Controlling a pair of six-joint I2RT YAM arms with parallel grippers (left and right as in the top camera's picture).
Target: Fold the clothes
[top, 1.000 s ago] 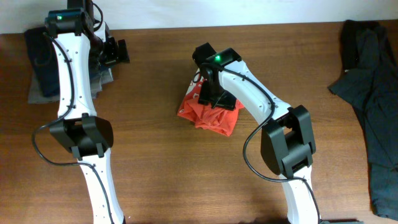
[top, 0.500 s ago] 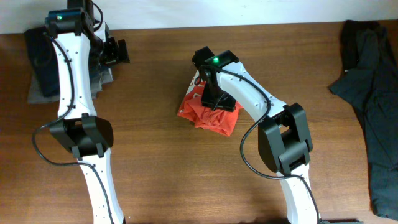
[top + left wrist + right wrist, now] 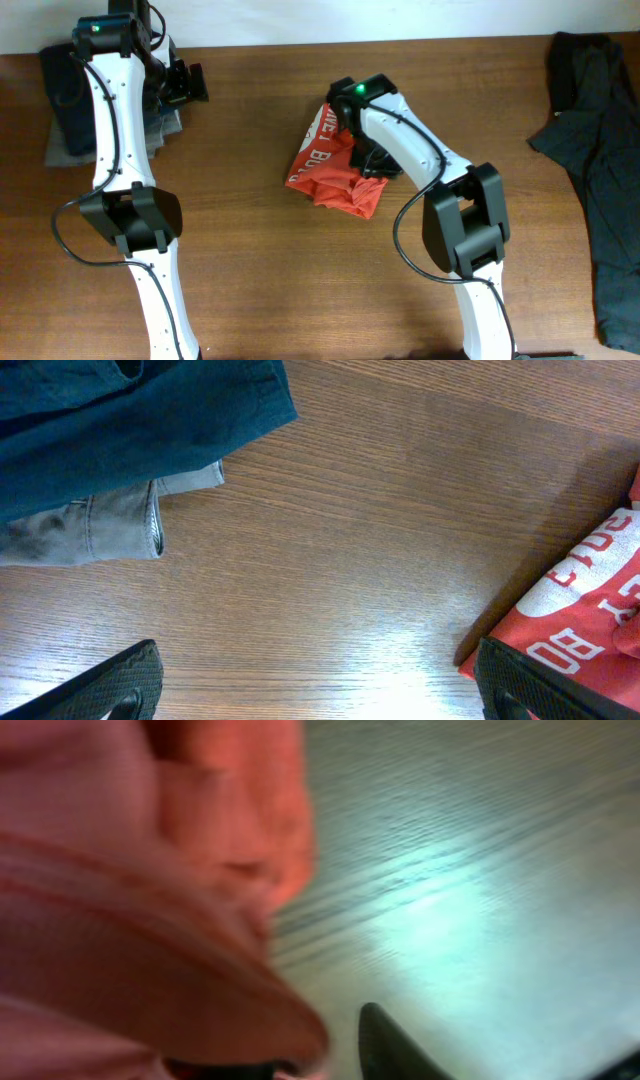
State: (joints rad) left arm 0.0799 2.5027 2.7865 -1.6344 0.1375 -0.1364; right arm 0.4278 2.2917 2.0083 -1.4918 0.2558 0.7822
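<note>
The red-orange T-shirt (image 3: 325, 168) lies bunched and partly folded at the middle of the table, with its white lettering showing. My right gripper (image 3: 372, 162) is at its right edge. In the right wrist view the blurred red cloth (image 3: 130, 870) fills the left side close to the lens and covers one finger. The other finger is a little apart from it, so the gripper (image 3: 340, 1055) is partly open. My left gripper (image 3: 192, 82) is open and empty at the far left. Its wrist view (image 3: 320, 685) shows the shirt's corner (image 3: 590, 620) at the right.
A stack of folded dark blue (image 3: 130, 410) and grey (image 3: 90, 530) clothes sits at the table's far left (image 3: 60, 110). A dark garment (image 3: 595, 150) lies spread along the right edge. Bare wood lies in front of the shirt.
My right gripper has moved from over the shirt's middle to its right side, uncovering the white lettering. The shirt's upper left part has shifted. The left arm has not moved.
</note>
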